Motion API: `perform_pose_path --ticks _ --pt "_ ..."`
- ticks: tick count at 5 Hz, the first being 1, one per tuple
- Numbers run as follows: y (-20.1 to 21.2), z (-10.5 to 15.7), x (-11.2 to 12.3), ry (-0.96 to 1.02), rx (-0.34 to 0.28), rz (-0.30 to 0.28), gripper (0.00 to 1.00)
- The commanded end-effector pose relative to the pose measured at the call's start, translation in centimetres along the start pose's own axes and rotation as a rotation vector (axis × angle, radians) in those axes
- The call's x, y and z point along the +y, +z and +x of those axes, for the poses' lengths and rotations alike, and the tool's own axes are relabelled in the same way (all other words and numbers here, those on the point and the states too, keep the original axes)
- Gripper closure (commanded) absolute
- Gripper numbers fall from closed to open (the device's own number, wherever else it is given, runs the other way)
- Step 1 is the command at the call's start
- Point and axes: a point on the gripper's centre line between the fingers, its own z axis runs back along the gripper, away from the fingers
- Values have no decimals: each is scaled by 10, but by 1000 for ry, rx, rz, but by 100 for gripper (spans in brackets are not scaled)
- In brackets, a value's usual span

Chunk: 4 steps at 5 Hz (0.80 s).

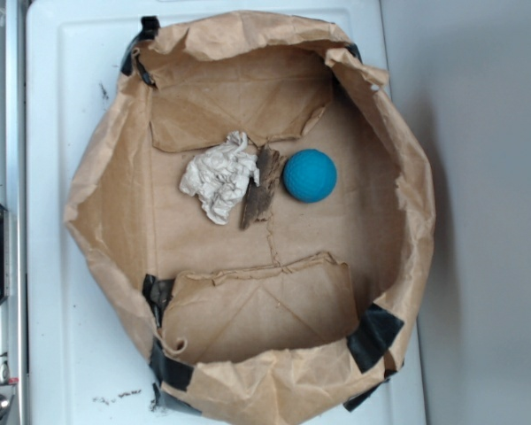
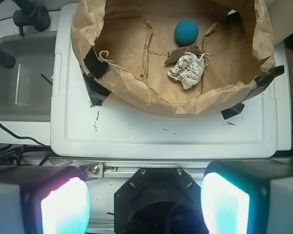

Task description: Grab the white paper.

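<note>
White tray (image 2: 136,136) is seen under a bag (image 2: 151,100) that keeps the paper (image 2: 188,69) contained, well ahead of the gripper (image 2: 145,207), whose jaws are spread, empty.

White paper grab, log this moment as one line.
phase: pre-reach | gripper: open, outside bag | paper: in bag, touching bark | ball: beside bark

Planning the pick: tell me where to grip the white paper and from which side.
Come from above and close the fingers across the middle of the white paper. Bark lies against its ball-facing side, so set the fingers on the two sides clear of it.
</note>
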Motion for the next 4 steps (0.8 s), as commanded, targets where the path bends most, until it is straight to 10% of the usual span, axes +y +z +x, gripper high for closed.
perform_pose_path --ticks 1,4 --pt "0 0 0 0 0 0 0" --pt "-44 61 9 -185 -44 31 0"
